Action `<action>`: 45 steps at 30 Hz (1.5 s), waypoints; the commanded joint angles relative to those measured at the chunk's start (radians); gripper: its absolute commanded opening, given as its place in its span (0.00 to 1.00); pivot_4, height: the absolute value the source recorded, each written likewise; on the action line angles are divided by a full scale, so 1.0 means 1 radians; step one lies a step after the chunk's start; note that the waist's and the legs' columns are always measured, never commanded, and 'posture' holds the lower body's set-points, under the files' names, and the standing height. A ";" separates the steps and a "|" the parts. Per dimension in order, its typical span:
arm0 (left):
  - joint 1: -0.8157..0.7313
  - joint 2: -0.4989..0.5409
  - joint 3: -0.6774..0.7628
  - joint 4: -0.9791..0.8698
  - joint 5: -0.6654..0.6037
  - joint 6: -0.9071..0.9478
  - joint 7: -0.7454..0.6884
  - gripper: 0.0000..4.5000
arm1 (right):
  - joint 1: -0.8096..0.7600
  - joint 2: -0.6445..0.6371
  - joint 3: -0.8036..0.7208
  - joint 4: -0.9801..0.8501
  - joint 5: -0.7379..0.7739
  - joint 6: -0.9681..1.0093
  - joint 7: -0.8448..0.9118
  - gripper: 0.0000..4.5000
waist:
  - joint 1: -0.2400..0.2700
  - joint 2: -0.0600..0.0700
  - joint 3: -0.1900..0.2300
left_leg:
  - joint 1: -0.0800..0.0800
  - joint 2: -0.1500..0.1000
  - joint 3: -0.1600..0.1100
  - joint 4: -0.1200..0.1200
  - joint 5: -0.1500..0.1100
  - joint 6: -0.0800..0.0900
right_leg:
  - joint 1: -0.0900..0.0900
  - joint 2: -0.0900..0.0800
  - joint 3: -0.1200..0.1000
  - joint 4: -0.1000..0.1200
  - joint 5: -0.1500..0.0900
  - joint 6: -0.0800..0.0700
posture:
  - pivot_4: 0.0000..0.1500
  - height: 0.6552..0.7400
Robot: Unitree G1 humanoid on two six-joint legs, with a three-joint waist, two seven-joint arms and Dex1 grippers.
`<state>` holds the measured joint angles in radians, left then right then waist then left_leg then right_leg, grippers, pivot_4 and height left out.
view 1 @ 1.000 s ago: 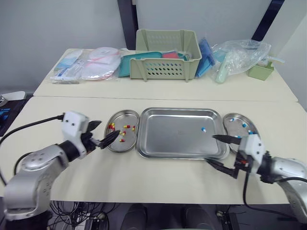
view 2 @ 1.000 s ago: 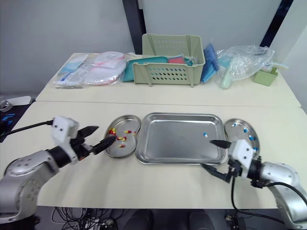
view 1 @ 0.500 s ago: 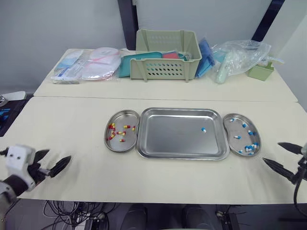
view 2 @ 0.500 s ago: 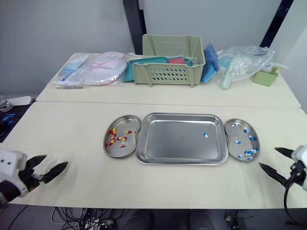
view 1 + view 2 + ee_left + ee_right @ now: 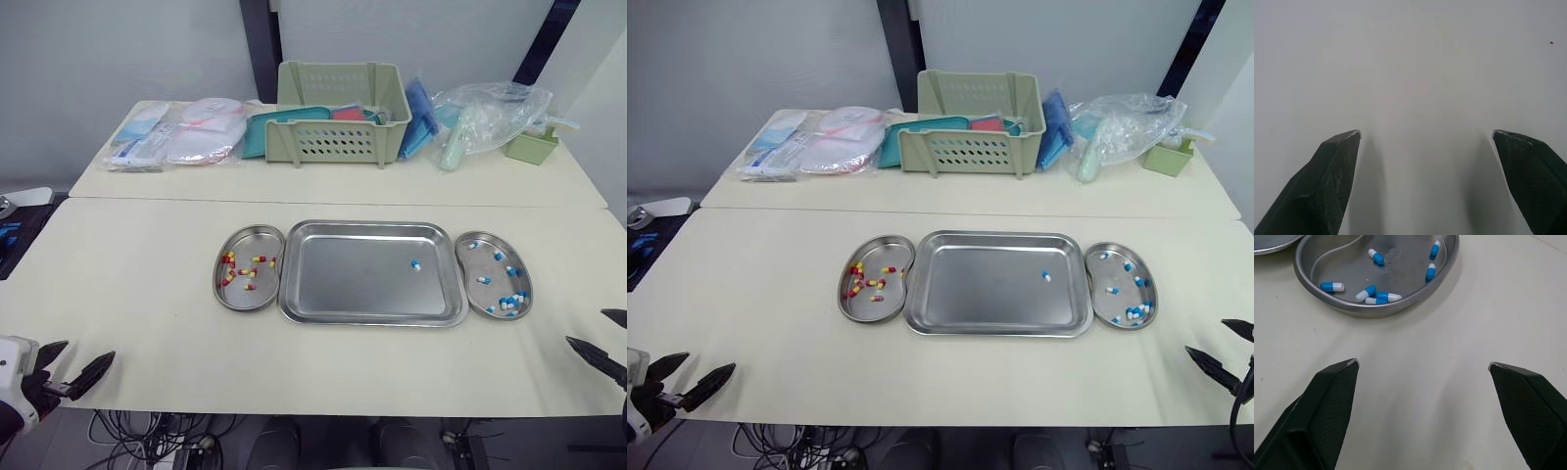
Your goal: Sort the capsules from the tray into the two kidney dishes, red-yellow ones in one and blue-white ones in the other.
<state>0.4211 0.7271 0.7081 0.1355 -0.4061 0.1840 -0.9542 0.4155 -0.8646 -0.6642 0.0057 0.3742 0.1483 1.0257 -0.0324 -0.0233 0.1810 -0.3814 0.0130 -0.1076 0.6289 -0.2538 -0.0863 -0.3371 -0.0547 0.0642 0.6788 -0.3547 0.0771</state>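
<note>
Both arms have drawn back. A second ago the left gripper (image 5: 88, 350) was at the left kidney dish (image 5: 257, 240) and the right gripper (image 5: 586, 327) was at the near right corner of the tray (image 5: 343, 279). Now they sit well clear at the near edge of the table (image 5: 147, 284), the left toward 8 o'clock from the tray and the right toward 4 o'clock. Each has its jaws spread apart and holds nothing. We read this as a retreat with the sort unfinished, since one blue-white capsule (image 5: 415, 264) lies alone on the tray floor out toward 3 o'clock, near the right wall and well apart from either gripper. We judge that the right arm is the closer one to go back for it. The rest looks sorted. The dish at 9 o'clock from the tray holds a scatter of red-yellow capsules (image 5: 241, 274), and the right kidney dish (image 5: 1405, 276) at 3 o'clock holds a handful of blue-white capsules (image 5: 1376, 256), some lying singly and a few clustered against its near wall. The lone capsule is small, smooth and rounded, lying flat on shiny steel, so we expect it to skid or roll under a careless pinch.
</note>
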 commanded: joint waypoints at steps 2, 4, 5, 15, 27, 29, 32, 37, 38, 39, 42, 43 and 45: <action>0.035 0.016 -0.004 -0.122 -0.056 -0.016 -0.084 0.99 | 0.019 -0.012 -0.037 -0.005 0.004 -0.004 0.010 1.00 | 0.000 0.000 0.000 | 0.000 0.000 0.000 0.000 0.000 0.000 | 0.000 0.000 0.000 0.000 0.000 0.000 | 1.00 1.00; 0.041 0.008 -0.026 -0.195 -0.084 -0.008 -0.115 0.99 | 0.031 -0.013 -0.044 -0.001 0.001 -0.008 0.014 1.00 | 0.000 0.000 0.000 | 0.000 0.000 0.000 0.000 0.000 0.000 | 0.000 0.000 0.000 0.000 0.000 0.000 | 1.00 1.00; 0.042 0.005 -0.041 -0.239 -0.099 0.004 -0.124 0.99 | 0.037 -0.013 -0.048 0.002 0.000 -0.011 0.017 1.00 | 0.000 0.000 0.000 | 0.000 0.000 0.000 0.000 0.000 0.000 | 0.000 0.000 0.000 0.000 0.000 0.000 | 1.00 1.00; -0.016 -0.075 -0.363 -0.632 -0.195 0.067 -0.115 0.99 | 0.094 0.000 -0.071 -0.026 0.000 -0.026 0.019 1.00 | -0.005 0.003 -0.001 | 0.000 0.000 0.001 0.000 0.000 0.000 | 0.001 0.000 0.001 0.000 0.000 0.000 | 1.00 1.00; -0.062 -0.168 -0.500 -0.536 -0.119 -0.106 -0.128 0.99 | 0.204 0.036 -0.124 -0.163 0.027 -0.002 0.035 1.00 | 0.001 0.005 -0.002 | 0.000 0.000 0.002 0.000 0.000 0.000 | 0.001 0.000 0.002 -0.001 0.000 0.000 | 1.00 1.00; -0.064 -0.171 -0.508 -0.527 -0.116 -0.126 -0.134 0.99 | 0.231 0.044 -0.121 -0.251 0.053 0.031 0.045 1.00 | 0.000 0.005 -0.002 | 0.000 0.000 0.001 0.000 0.000 0.000 | 0.001 0.000 0.002 -0.001 0.000 0.000 | 1.00 1.00; -0.070 -0.174 -0.524 -0.518 -0.117 -0.147 -0.138 0.99 | 0.263 0.061 -0.076 -0.423 0.088 0.084 0.042 1.00 | 0.000 0.005 -0.003 | 0.000 0.000 0.001 0.000 0.000 0.000 | 0.001 0.000 0.002 -0.001 0.000 0.000 | 1.00 1.00; -0.077 -0.174 -0.541 -0.506 -0.114 -0.170 -0.140 0.99 | 0.194 0.089 0.060 -0.661 0.150 0.214 -0.075 1.00 | 0.001 0.005 -0.003 | 0.000 0.000 0.000 0.000 0.000 0.000 | 0.001 0.000 0.001 -0.001 0.000 0.000 | 1.00 1.00; -0.078 -0.174 -0.545 -0.505 -0.113 -0.173 -0.139 0.99 | 0.159 0.095 0.097 -0.697 0.152 0.248 -0.120 1.00 | 0.001 0.005 -0.003 | 0.000 0.000 0.000 0.000 0.000 0.000 | 0.001 0.000 0.001 -0.001 0.000 0.000 | 1.00 1.00; -0.080 -0.174 -0.549 -0.502 -0.111 -0.177 -0.138 0.99 | 0.119 0.093 0.139 -0.732 0.156 0.303 -0.171 1.00 | 0.001 0.005 -0.003 | 0.000 0.000 0.000 0.000 0.000 0.000 | 0.001 0.000 0.001 -0.001 0.000 0.000 | 1.00 1.00; -0.085 -0.177 -0.564 -0.502 -0.105 -0.183 -0.132 0.99 | -0.012 0.103 0.269 -0.784 0.168 0.434 -0.294 1.00 | 0.000 0.005 -0.003 | 0.000 0.000 0.000 0.001 0.000 0.000 | 0.001 0.000 0.000 0.000 0.000 0.000 | 1.00 1.00; -0.087 -0.178 -0.570 -0.504 -0.102 -0.184 -0.128 0.99 | -0.059 0.112 0.317 -0.787 0.160 0.465 -0.331 1.00 | 0.000 0.005 -0.003 | 0.000 0.000 0.000 0.001 0.000 0.000 | 0.001 0.000 0.000 0.000 0.000 0.000 | 1.00 1.00; -0.092 -0.180 -0.579 -0.503 -0.099 -0.190 -0.124 0.99 | -0.133 0.124 0.397 -0.781 0.137 0.508 -0.384 1.00 | 0.001 0.005 -0.003 | 0.000 0.000 -0.001 0.000 0.000 0.000 | 0.000 0.000 0.000 0.000 0.000 0.000 | 1.00 1.00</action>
<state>0.3328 0.5495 0.1367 -0.3513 -0.5051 0.0137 -1.0802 0.3062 -0.7461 -0.3049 -0.7539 0.5242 0.6240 0.6884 -0.0312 -0.0188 0.1784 -0.3822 0.0127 -0.1084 0.6294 -0.2538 -0.0863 -0.3371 -0.0543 0.0642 0.6784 -0.3547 0.0772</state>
